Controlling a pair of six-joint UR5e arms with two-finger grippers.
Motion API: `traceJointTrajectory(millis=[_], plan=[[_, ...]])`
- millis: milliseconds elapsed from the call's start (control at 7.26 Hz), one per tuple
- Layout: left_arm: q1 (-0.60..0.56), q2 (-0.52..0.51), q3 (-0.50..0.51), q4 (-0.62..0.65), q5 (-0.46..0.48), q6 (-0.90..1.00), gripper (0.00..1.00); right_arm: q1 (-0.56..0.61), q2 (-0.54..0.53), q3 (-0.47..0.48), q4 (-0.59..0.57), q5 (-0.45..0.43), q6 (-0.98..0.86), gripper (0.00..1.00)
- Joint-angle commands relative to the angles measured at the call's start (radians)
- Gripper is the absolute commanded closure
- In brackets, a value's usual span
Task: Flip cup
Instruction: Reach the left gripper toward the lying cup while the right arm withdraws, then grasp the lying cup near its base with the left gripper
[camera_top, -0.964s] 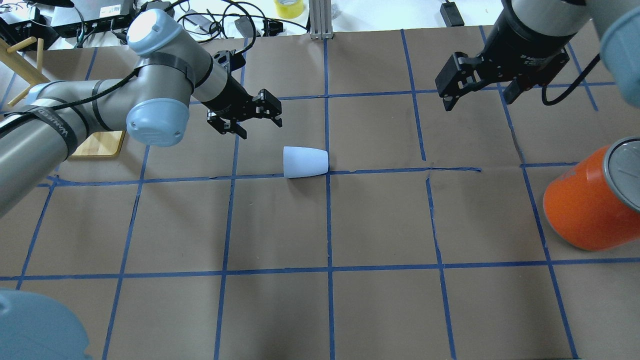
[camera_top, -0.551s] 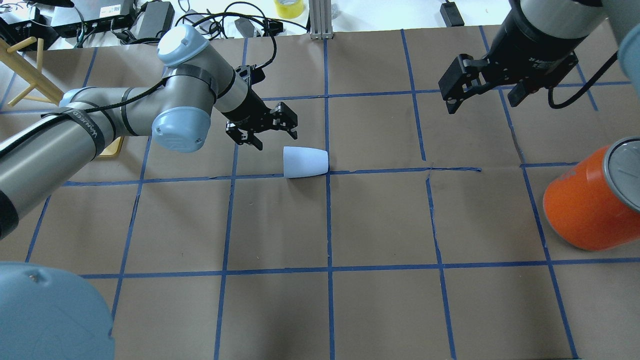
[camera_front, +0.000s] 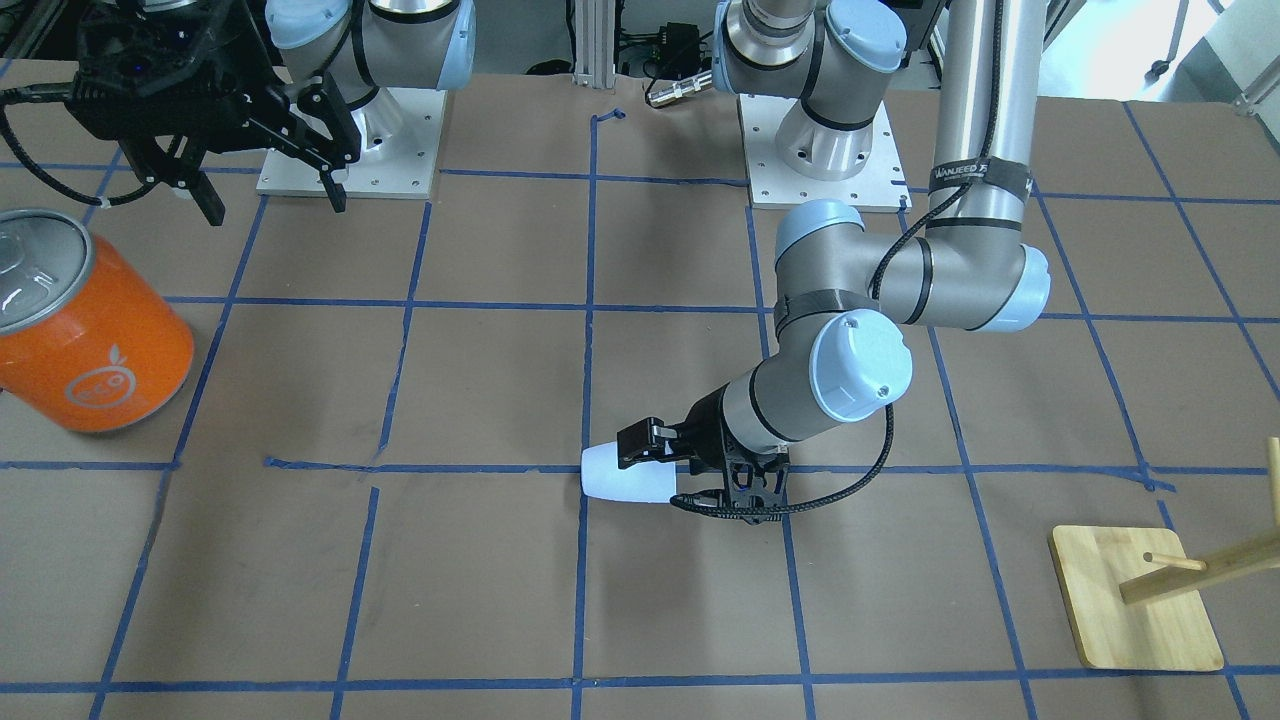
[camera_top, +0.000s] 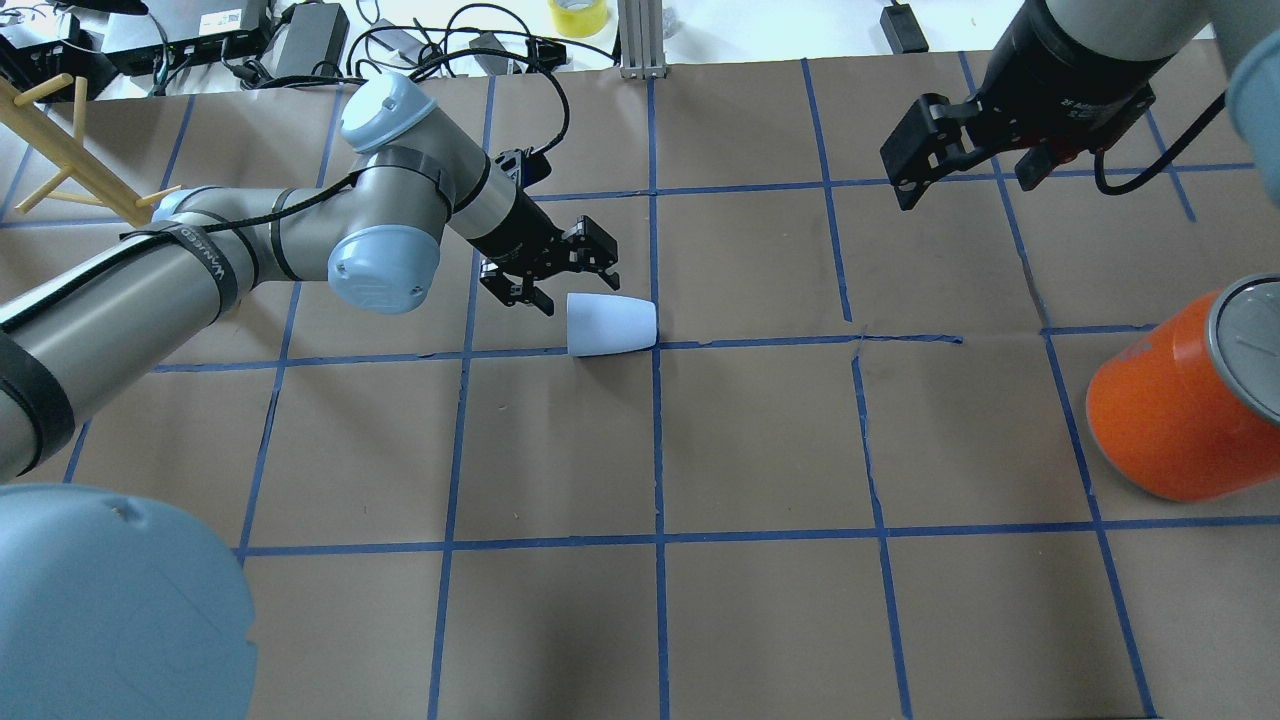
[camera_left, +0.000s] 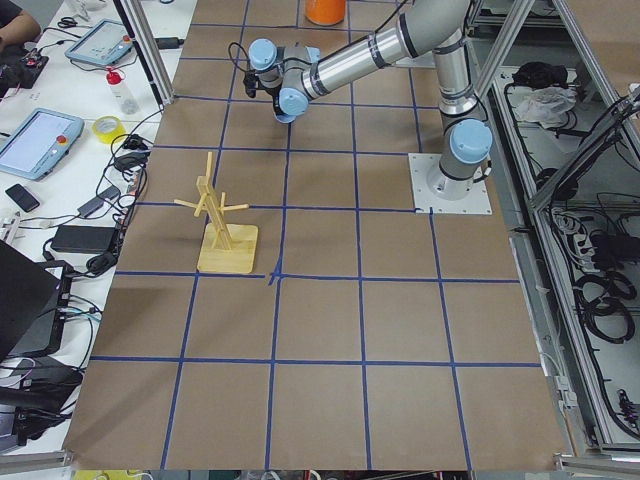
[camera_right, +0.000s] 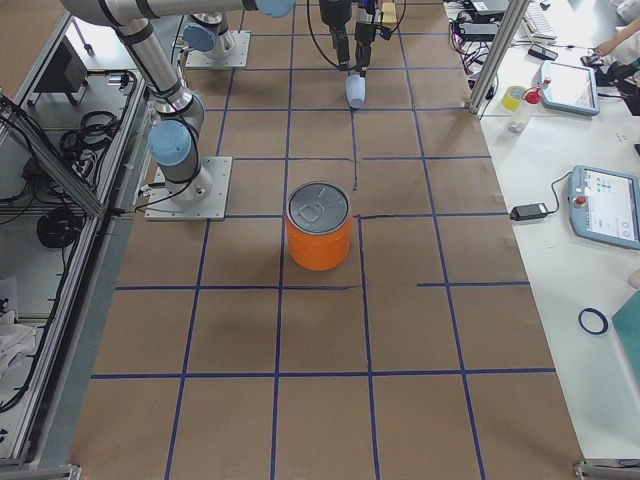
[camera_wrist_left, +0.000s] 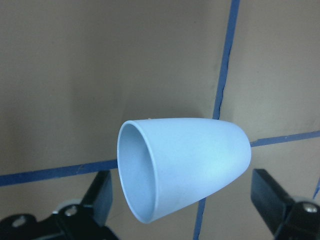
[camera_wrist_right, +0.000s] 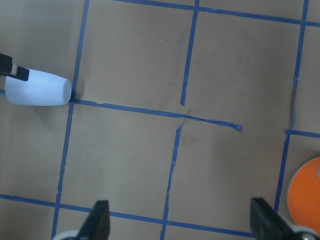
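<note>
A small tapered cup, smooth, matte and pale blue-white, lies on its side near the middle of the brown-paper table, which is gridded with blue tape. Seen from overhead, its wide mouth faces 9 o'clock. The black left gripper sits at that mouth end with jaws spread, both fingers still above the cup and short of the rim, grasping nothing. The right gripper hangs at 1 o'clock, well apart, jaws released. A glossy orange cylindrical can with a silver lid stands at 3 o'clock.
</note>
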Motion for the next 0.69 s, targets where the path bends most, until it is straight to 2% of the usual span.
traceJointTrajectory(millis=[0,138,275,413,551], plan=[[-0.017,-0.017,0.0,-0.001,-0.005,-0.003,0.0,-0.001,0.037,-0.001,-0.016,0.001,-0.024,0.0],[-0.019,-0.026,0.0,0.001,-0.005,-0.003,0.0,-0.001,0.077,-0.016,-0.015,-0.003,-0.021,0.0],[-0.019,-0.028,0.0,0.002,-0.007,-0.016,0.13,-0.001,0.088,-0.03,-0.018,-0.002,-0.019,0.0],[-0.019,-0.029,0.006,0.014,-0.007,-0.045,0.62,-0.001,0.098,-0.038,-0.029,0.003,-0.013,0.0],[-0.019,-0.029,0.009,0.025,-0.008,-0.058,0.9,0.001,0.115,-0.038,-0.064,0.003,-0.017,0.0]])
